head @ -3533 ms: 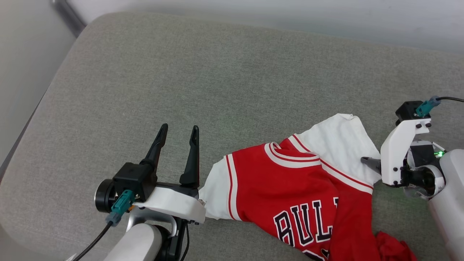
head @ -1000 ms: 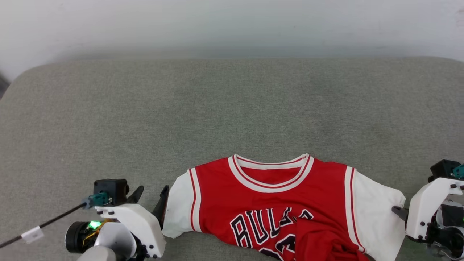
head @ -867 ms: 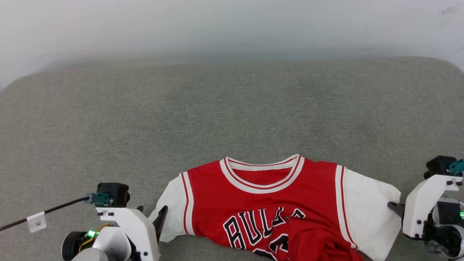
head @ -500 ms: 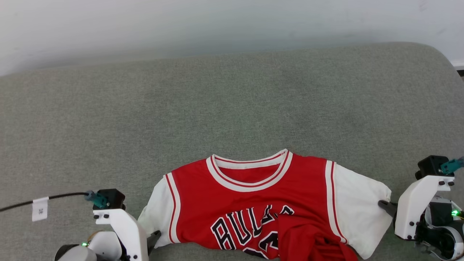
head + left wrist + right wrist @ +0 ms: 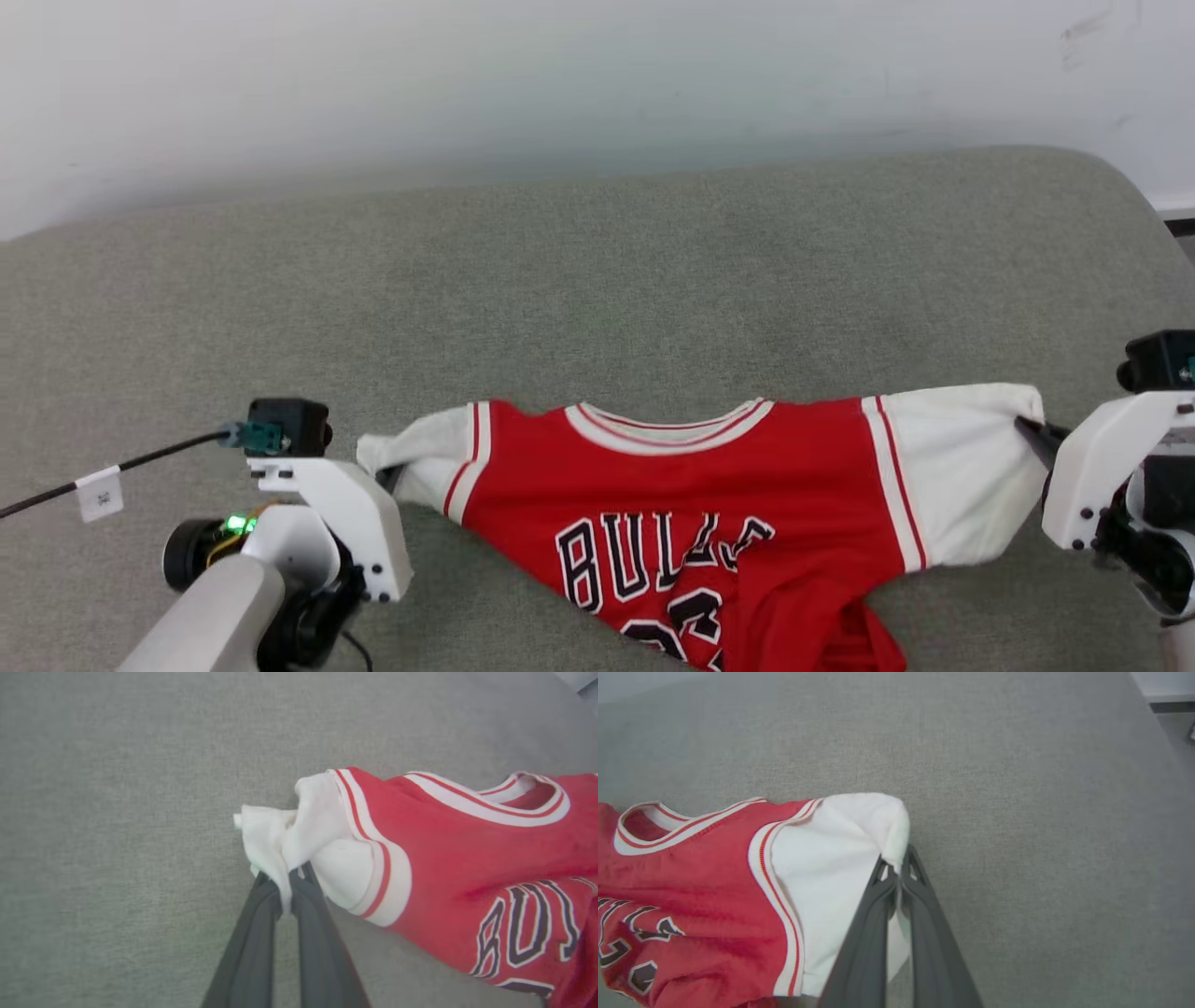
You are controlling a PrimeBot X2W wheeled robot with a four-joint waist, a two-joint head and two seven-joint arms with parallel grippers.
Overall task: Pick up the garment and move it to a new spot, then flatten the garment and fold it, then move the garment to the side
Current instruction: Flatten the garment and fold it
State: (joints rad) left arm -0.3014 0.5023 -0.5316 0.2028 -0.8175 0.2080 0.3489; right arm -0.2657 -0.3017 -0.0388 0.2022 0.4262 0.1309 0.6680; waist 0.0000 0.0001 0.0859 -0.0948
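A wide grey-green cushion [image 5: 597, 280] is seen, covered in rough woven cloth and rounded at the corner. A pale, plain wall [image 5: 560, 75] is set behind it. The garment [image 5: 709, 485] is stretched across the near part of the cushion. Its red body is soft, with black letters edged in white. One white sleeve is bunched and pinched by the closed fingers of the left gripper [image 5: 285, 882]. The other white sleeve is pinched by the closed right gripper [image 5: 899, 868]. The garment's lower part is crumpled.

Grey-green cushion [image 5: 597, 280], white wall [image 5: 467, 75]
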